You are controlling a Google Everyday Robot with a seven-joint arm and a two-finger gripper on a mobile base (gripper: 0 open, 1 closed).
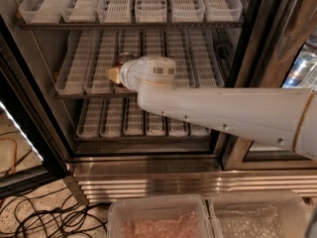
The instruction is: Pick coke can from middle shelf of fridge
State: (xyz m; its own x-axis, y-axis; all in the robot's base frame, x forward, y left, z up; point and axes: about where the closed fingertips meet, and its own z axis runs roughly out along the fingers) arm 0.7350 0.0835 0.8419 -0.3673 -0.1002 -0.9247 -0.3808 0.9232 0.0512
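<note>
The fridge (148, 182) stands open, with three racks of white slotted trays. My white arm reaches in from the right to the middle shelf (94, 66). The gripper (115, 74) is at the front of the third tray from the left, mostly hidden behind my wrist, with a yellowish tip showing. A small dark-and-silver round top (124, 58) shows just behind the wrist. It may be the coke can, but only a little of its red body is visible.
The trays of the top rack (133, 4) and bottom rack (124, 118) hang above and below my arm. Silver-and-blue cans (301, 68) show behind the right glass door. Two clear plastic bins (158, 217) sit below, and black cables (49, 217) lie on the floor at left.
</note>
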